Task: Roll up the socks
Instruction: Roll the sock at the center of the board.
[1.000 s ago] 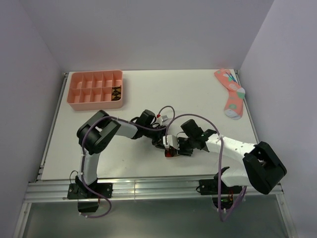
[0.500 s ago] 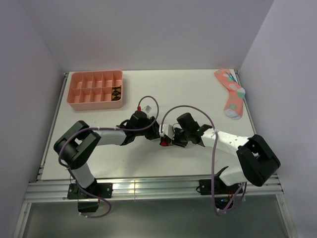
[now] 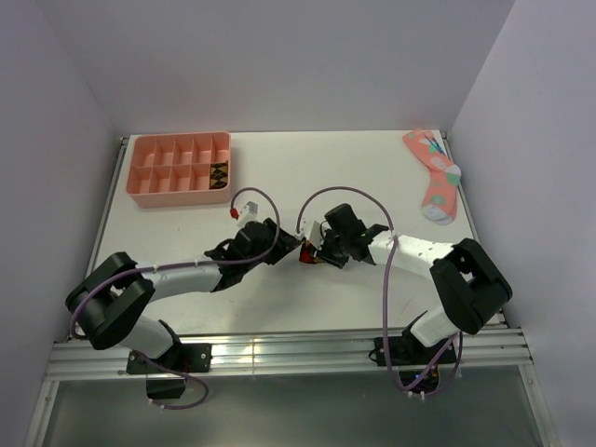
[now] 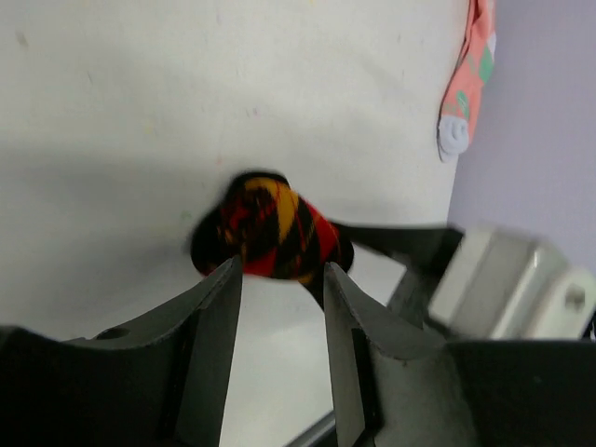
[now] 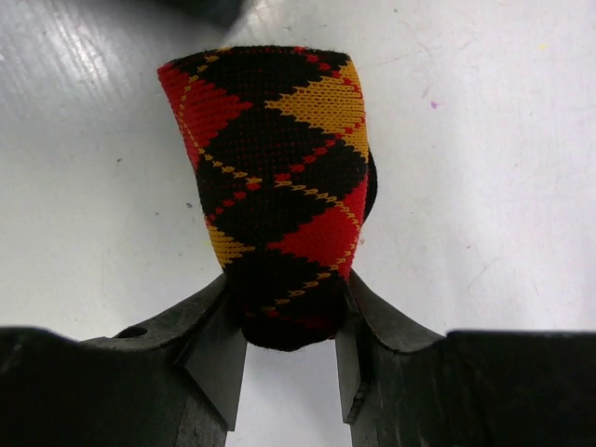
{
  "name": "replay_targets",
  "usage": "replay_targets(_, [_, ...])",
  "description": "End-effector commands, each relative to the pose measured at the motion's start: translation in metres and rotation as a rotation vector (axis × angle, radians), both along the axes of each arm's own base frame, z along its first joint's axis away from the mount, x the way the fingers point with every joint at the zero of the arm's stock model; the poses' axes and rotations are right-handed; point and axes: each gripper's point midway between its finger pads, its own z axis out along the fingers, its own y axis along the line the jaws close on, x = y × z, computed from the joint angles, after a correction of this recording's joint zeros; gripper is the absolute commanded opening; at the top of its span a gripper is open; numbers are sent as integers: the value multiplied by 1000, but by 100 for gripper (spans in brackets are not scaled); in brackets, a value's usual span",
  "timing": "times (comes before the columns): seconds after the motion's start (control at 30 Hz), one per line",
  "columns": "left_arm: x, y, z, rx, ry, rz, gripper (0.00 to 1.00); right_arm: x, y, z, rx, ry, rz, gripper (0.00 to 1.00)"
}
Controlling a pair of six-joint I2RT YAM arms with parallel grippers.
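A rolled sock [image 5: 275, 177], black argyle with red and orange diamonds, sits at the table's middle between both grippers [image 3: 305, 253]. My right gripper [image 5: 289, 298] is shut on the roll's near end, one finger [image 5: 219, 345] pressing each side. My left gripper [image 4: 281, 270] is open, its fingertips [image 4: 222, 298] just short of the roll [image 4: 270, 228] and apart from it. From above, the left gripper [image 3: 285, 250] comes in from the left and the right gripper [image 3: 317, 250] from the right. A second dark argyle sock [image 3: 219, 173] lies rolled in a compartment of the pink tray.
The pink divided tray [image 3: 158, 182] stands at the back left. A pink sock with teal and white marks [image 3: 434, 177] lies at the back right corner, also in the left wrist view [image 4: 470, 74]. Cables loop above both wrists.
Both grippers carried the roll away from the near edge toward the table's middle. The left arm stretched out low, and its jaws widened and came off the roll.
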Motion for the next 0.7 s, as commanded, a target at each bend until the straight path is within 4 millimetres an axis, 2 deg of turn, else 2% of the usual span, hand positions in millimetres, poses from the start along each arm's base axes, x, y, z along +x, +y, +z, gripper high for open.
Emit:
replay_targets(0.0, [-15, 0, 12, -74, 32, 156, 46, 19, 7, 17, 33, -46, -62, 19])
replay_targets(0.03, [-14, 3, 15, -89, 21, 218, 47, 19, 8, 17, 38, -43, -63, 19])
replay_targets(0.07, [-26, -8, 19, -148, 48, 221, 49, 19, 8, 17, 40, -43, -68, 19])
replay_targets(0.1, [-28, -14, 21, -178, 55, 231, 50, 20, 9, 18, 45, -48, -71, 19])
replay_targets(0.17, [-30, -19, 9, -177, 108, 298, 51, 20, 9, 16, 44, -42, -76, 19])
replay_targets(0.2, [-35, -32, 15, -181, 108, 289, 52, 21, 9, 16, 45, -45, -77, 19])
replay_targets(0.23, [-35, -29, 1, -135, 118, 326, 54, 21, 10, 17, 49, -45, -78, 19])
replay_targets(0.27, [-39, -35, 3, -176, 142, 343, 55, 20, 10, 17, 50, -43, -77, 19])
replay_targets(0.5, [-33, -30, -1, -258, 152, 464, 61, 20, 13, 19, 66, -36, -78, 19])
replay_targets(0.67, [-29, -27, -14, -304, 179, 525, 64, 20, 15, 20, 71, -28, -77, 18])
